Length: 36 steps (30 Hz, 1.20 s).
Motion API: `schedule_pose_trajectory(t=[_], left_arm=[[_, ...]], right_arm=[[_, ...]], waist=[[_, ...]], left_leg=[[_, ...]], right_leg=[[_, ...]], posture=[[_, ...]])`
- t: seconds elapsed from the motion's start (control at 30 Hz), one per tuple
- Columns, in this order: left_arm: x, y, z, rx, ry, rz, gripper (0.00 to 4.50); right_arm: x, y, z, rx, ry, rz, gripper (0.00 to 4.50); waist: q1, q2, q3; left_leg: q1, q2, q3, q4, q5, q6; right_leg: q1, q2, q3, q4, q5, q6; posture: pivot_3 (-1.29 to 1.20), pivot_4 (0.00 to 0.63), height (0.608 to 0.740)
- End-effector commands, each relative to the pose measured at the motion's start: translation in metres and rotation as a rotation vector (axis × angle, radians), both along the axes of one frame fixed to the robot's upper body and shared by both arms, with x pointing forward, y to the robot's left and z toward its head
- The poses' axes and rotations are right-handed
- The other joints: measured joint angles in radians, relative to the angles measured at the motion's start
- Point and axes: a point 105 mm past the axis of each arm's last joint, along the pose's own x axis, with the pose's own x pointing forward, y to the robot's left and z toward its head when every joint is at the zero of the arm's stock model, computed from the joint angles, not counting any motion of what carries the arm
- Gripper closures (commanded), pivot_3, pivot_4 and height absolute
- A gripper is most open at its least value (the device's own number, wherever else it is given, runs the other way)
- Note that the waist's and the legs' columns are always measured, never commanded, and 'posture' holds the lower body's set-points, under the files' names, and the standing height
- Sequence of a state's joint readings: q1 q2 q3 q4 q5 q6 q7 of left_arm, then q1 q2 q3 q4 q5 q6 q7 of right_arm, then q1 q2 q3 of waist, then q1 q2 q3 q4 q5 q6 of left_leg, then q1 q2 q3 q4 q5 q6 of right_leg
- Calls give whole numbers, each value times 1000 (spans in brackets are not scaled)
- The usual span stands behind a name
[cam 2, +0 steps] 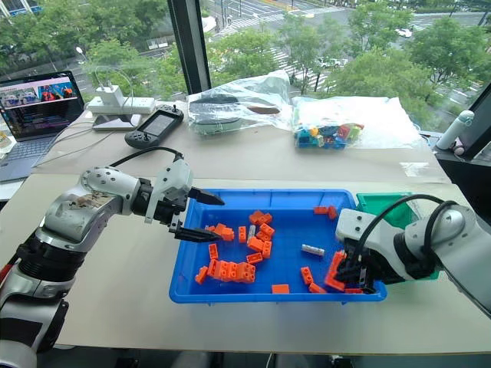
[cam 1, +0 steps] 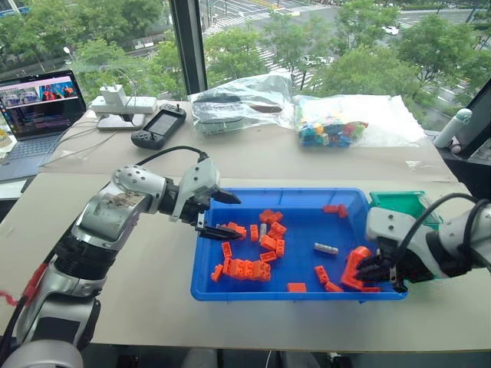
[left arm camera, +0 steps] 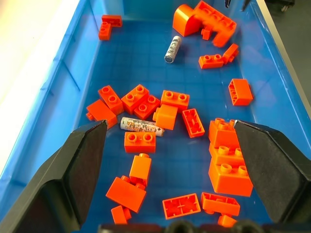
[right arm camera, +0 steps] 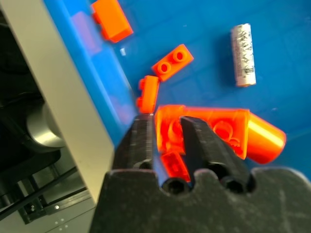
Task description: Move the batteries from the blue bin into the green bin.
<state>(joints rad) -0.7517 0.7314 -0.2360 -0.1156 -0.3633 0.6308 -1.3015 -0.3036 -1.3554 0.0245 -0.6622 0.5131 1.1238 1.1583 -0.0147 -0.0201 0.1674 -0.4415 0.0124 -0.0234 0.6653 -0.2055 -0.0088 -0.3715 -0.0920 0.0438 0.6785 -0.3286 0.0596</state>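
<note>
Nearest the camera, the right gripper [cam 1: 381,270] is seen over the near right corner of the large shallow bright-blue plastic bin [cam 1: 230,288]; its two black fingers [right arm camera: 198,141] stand slightly apart with nothing pinched, above a large orange curved brick piece [cam 1: 354,267]. One small silver-grey cylindrical battery [cam 1: 325,248] is found lying flat on the blue floor, just left of that piece and clear of both grippers. A second silver-grey battery [left arm camera: 141,126] is found among the scattered orange toy bricks [cam 1: 247,268] in the left half of the bin. The left gripper [cam 1: 216,215] is held over the bin's left end, fingers [left arm camera: 81,160] spread wide and empty, pointing right. The small deep green plastic bin [cam 1: 399,203] is placed touching the far right corner of the blue one; its contents cannot be told. Beyond, on the tan table [cam 1: 153,307], a laptop [cam 1: 37,115], a black handheld controller [cam 1: 159,126] and a clear bag of coloured bricks [cam 1: 334,130] are recorded.
</note>
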Motion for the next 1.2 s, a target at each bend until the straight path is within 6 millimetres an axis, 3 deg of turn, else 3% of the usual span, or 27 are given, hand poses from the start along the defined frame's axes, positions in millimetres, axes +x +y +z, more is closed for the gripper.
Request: schedule_pose_trajectory(t=[0.03, 0.2, 0.43, 0.87, 1.0, 1.2], left_arm=[[-2, -3, 9, -9, -39, -25, 0], [-2, -3, 9, -9, -39, -23, 0], [-1, -3, 9, -7, -45, -20, 0], [-2, -1, 8, -3, -52, -7, 0], [-1, 0, 9, -2, -55, -4, 0], [-1, 0, 9, -2, -54, -7, 0]], right_arm=[[11, -2, 20, 0, -111, 3, 1616], [40, 8, 31, 46, -270, -7, 27], [68, 14, 0, 64, -262, -24, 27], [75, 21, -33, 98, -187, -40, 27], [74, 18, -47, 72, -168, -40, 1117], [71, 23, -43, 77, -180, -21, 3181]], waist=[[-3, 0, 0], [-7, 0, 0], [-2, 0, 0], [-2, 0, 0], [-2, 0, 0], [-3, 0, 0]], left_leg=[[0, 0, 0, 0, 0, 0], [0, 0, 0, 0, 0, 0], [0, 0, 0, 0, 0, 0], [0, 0, 0, 0, 0, 0], [0, 0, 0, 0, 0, 0], [0, 0, 0, 1, 0, 0]], right_leg=[[0, 0, 0, 0, 0, 0], [-1, 0, 0, 0, 0, 0], [-1, 0, 0, 1, 0, 0], [-1, 0, 0, 1, 0, 0], [-1, 0, 0, 1, 0, 0], [-1, 0, 0, 1, 0, 0]], posture=[[0, 150, 732], [0, 150, 732], [0, 150, 732], [0, 150, 732], [0, 150, 732], [0, 150, 732]])
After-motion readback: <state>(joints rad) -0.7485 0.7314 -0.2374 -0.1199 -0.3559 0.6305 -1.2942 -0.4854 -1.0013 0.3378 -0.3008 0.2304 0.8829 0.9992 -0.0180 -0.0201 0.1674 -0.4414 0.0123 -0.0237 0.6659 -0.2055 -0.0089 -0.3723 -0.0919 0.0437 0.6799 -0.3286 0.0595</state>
